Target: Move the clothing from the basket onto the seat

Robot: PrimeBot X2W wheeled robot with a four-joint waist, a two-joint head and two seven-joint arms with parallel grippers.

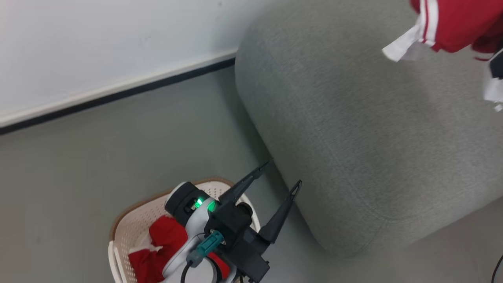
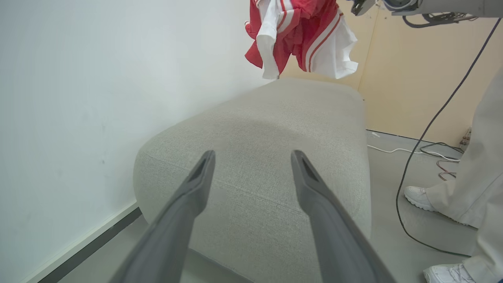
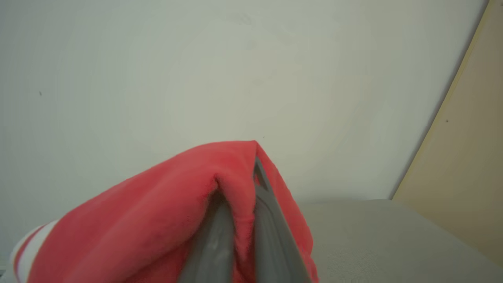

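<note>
A red garment with white stripes (image 1: 452, 23) hangs over the far end of the grey seat (image 1: 373, 129). The right wrist view has my right gripper (image 3: 239, 181) shut on a fold of this clothing (image 3: 157, 212), above the seat (image 3: 393, 243). From the left wrist view the garment (image 2: 302, 35) dangles clear of the seat (image 2: 275, 129). My left gripper (image 1: 285, 171) stands open and empty beside the seat's near corner, its fingers (image 2: 196, 188) wide apart. Below it sits the cream basket (image 1: 129, 224), where more red clothing (image 1: 165, 239) is partly hidden by my left arm.
A white wall with a dark baseboard (image 1: 118, 94) runs behind the basket and seat. A person's legs (image 2: 471, 177) and white shoes (image 2: 418, 196) stand right of the seat. Cables (image 2: 412, 165) trail across the grey floor there.
</note>
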